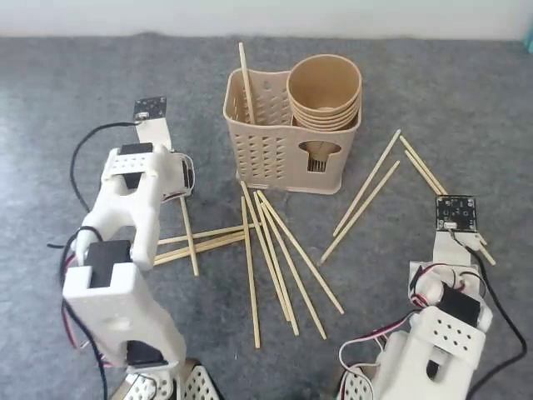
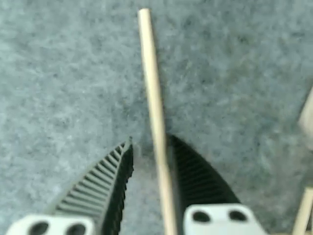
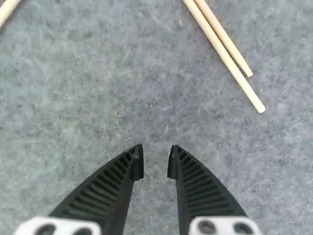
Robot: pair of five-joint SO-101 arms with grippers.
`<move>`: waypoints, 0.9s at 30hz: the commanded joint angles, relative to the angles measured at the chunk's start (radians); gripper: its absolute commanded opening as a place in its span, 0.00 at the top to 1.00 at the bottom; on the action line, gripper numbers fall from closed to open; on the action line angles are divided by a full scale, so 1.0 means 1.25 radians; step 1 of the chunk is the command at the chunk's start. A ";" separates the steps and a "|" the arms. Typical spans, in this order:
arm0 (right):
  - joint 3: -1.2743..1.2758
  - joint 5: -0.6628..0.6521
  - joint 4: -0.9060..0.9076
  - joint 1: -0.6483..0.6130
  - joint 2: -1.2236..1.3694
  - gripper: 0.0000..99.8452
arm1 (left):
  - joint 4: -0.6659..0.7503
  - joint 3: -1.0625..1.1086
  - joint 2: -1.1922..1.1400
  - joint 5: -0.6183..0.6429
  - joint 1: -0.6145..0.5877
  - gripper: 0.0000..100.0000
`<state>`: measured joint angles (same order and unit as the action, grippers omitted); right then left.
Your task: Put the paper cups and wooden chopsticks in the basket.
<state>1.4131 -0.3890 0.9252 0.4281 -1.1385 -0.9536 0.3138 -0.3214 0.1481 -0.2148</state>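
The chopstick (image 2: 151, 83), straddled off-centre by the spread left pincer (image 2: 149, 142), could be skewed when pinched; the right pincer (image 3: 155, 154) is slightly parted, empty.

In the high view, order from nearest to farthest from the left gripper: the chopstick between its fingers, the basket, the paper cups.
1. Chopstick, at the left gripper.
2. Basket, mid-table.
3. Paper cups, in the basket's farther compartment.

Left gripper (image 2: 150, 142), right gripper (image 3: 155, 149) ajar
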 commanded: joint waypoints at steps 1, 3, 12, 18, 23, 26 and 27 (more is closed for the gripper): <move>-0.005 0.004 -0.018 0.001 -0.018 0.90 | -0.007 -0.044 -0.002 0.005 0.017 0.99; -0.005 0.004 -0.018 0.002 -0.018 0.90 | -0.009 -0.046 -0.006 0.005 0.026 0.99; -0.004 0.004 -0.018 0.002 -0.018 0.90 | -0.032 -0.048 0.045 0.009 0.028 0.99; 0.005 0.004 -0.025 0.002 -0.018 0.90 | -0.119 -0.044 0.301 0.005 0.028 0.99; 0.005 0.004 -0.025 0.002 -0.018 0.90 | -0.163 -0.044 0.587 0.004 0.034 0.99; 0.005 0.004 -0.025 0.002 -0.018 0.90 | -0.160 -0.045 0.752 0.004 0.060 0.99; 0.005 0.004 -0.025 0.002 -0.018 0.90 | -0.156 -0.047 0.798 0.004 0.075 0.99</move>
<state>1.4270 -0.3890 0.9099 0.4281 -1.1385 -1.1500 0.2984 0.4442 0.1465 -0.1596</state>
